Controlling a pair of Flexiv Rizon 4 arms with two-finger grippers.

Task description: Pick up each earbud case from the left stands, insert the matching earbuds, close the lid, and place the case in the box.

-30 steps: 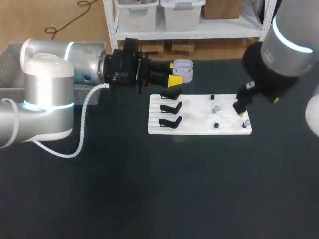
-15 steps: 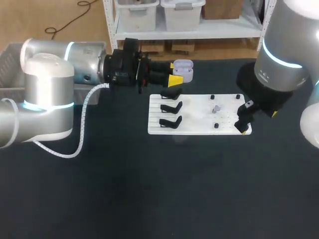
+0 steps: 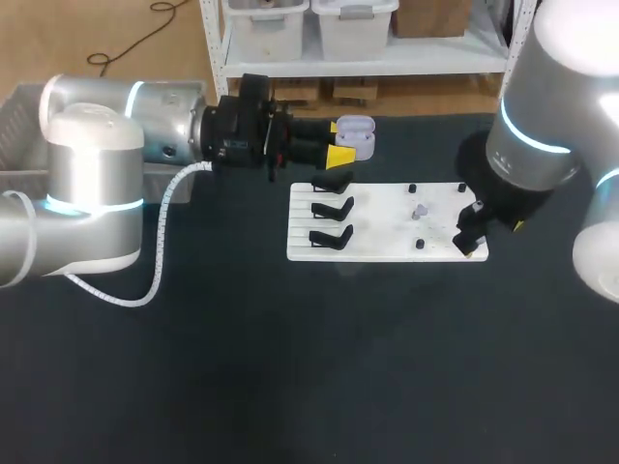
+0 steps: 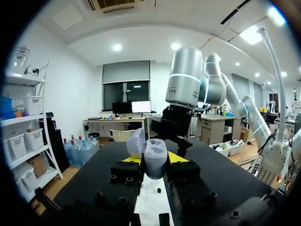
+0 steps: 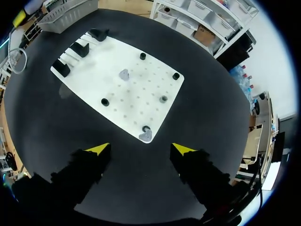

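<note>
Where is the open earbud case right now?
In the head view, the earbud case is clamped in the left gripper, just beyond the far left corner of the white board.

The right gripper [image 5: 141,149] had its fingers spread wide over the white board's [image 5: 94,66] corner, with just one earbud [image 5: 145,135] in the gap ahead. The black pegs [image 5: 105,101] sat well apart from it. The stands [image 3: 332,208] crowded the other end, and the left gripper [image 3: 340,140] with the earbud case [image 3: 358,135] hung right behind them. There was loads of room over the dark table [image 3: 290,367] on the near side.
</note>
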